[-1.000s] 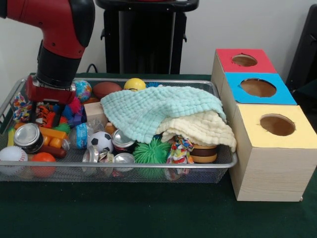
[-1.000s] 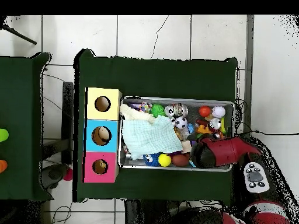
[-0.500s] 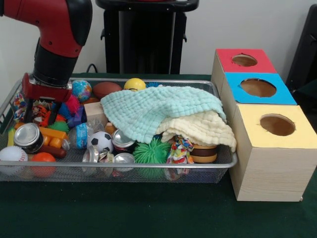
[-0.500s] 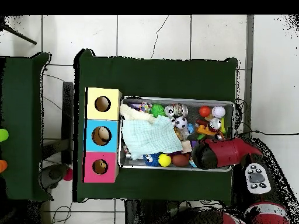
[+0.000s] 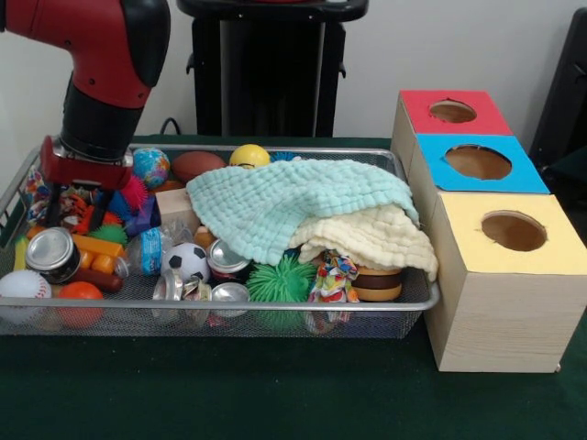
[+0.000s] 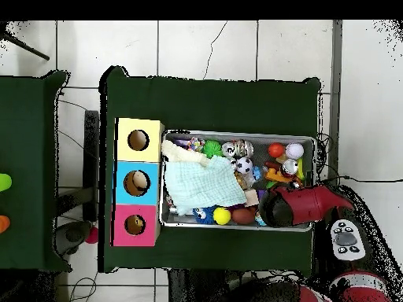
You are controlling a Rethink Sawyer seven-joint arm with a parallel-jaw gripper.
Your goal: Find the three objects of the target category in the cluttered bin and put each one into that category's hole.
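1. The gripper [image 5: 71,203] is being held low over the bin's [image 5: 275,304] far corner, fingers parted around colourful toys — whether anything is actually gripped cannot be told.
2. Nothing is seen being carried toward the holes [image 5: 478,161]; the target category is not shown, so every candidate — soccer ball [image 5: 187,260], cans [image 5: 50,254], baseball [image 5: 22,285] — is judged to be waiting in the bin.
3. The cloths [image 5: 303,207] are covering part of the clutter.
4. Against the earlier frames, the gripper is sitting in almost the same place.

One mesh bin [image 5: 417,298], three hole boxes [image 5: 500,266], two cloths [image 5: 293,206], three visible cans [image 5: 52,254].
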